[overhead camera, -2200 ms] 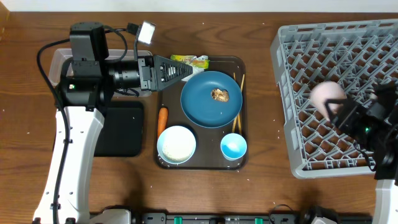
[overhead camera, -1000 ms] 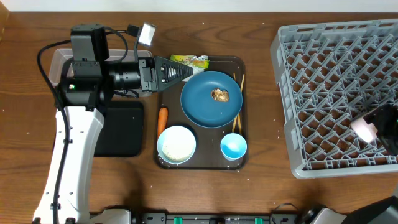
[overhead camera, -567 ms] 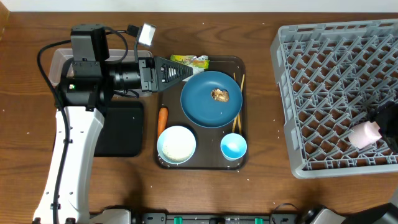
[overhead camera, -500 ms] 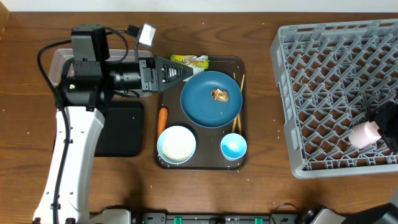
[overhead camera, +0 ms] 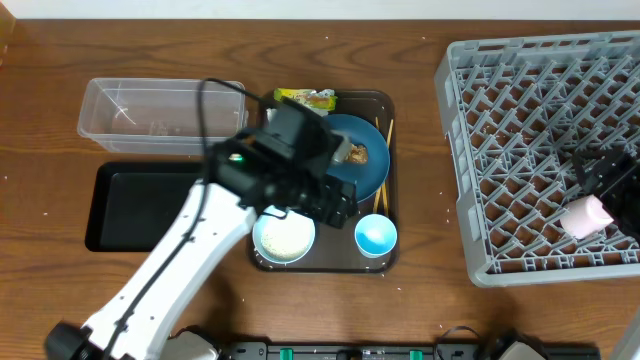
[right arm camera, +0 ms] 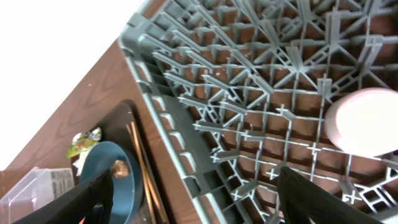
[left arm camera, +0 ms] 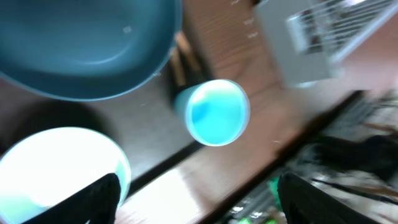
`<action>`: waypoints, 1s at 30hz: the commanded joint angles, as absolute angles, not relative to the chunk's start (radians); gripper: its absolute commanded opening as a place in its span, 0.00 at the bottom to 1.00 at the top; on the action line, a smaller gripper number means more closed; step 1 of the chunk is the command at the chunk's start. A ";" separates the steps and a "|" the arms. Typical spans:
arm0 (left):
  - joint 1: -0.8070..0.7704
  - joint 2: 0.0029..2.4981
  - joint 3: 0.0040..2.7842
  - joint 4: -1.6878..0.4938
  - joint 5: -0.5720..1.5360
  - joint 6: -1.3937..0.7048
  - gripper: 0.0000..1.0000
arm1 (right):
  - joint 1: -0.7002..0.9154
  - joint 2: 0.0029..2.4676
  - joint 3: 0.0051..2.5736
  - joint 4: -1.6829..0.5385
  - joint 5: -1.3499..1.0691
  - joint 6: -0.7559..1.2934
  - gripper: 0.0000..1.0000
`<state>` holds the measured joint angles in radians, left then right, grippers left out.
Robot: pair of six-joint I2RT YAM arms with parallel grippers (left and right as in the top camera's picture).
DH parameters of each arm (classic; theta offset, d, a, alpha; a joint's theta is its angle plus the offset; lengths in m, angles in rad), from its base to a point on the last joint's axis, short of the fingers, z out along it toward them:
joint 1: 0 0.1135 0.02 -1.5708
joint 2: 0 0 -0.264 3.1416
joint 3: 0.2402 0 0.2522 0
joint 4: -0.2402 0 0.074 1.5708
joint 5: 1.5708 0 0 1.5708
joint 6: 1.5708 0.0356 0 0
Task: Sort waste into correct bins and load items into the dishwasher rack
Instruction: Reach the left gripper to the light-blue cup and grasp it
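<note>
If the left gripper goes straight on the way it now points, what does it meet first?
Probably the light-blue cup, centred ahead of the open left gripper; the depth is unclear.

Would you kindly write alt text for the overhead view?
The left arm reaches over a dark serving tray holding a blue plate, white bowl and light-blue cup. A pink cup sits in the grey rack at right; a clear tub and black tray sit left.

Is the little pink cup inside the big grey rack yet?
Inside. The pink cup sits within the grey rack, on its lattice floor near the right edge.
</note>
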<state>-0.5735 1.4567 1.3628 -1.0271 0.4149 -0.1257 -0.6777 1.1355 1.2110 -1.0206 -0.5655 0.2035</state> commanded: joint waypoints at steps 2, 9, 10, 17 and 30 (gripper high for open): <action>-0.660 1.558 1.346 -1.030 0.233 -0.107 0.76 | -0.680 1.113 1.225 -1.034 -0.594 0.186 0.81; -0.728 1.732 1.346 -0.978 0.213 -0.148 0.68 | -0.680 1.113 1.225 -1.052 -0.594 0.186 0.83; -0.733 1.754 1.346 -0.962 0.212 -0.151 0.68 | -0.680 1.113 1.225 -1.052 -0.591 0.186 0.83; -0.739 1.836 1.346 -0.940 0.212 -0.158 0.56 | -0.680 1.113 1.225 -1.053 -0.579 0.185 0.83; -0.743 1.865 1.346 -0.896 0.220 -0.170 0.32 | -0.680 1.113 1.225 -1.052 -0.557 0.186 0.84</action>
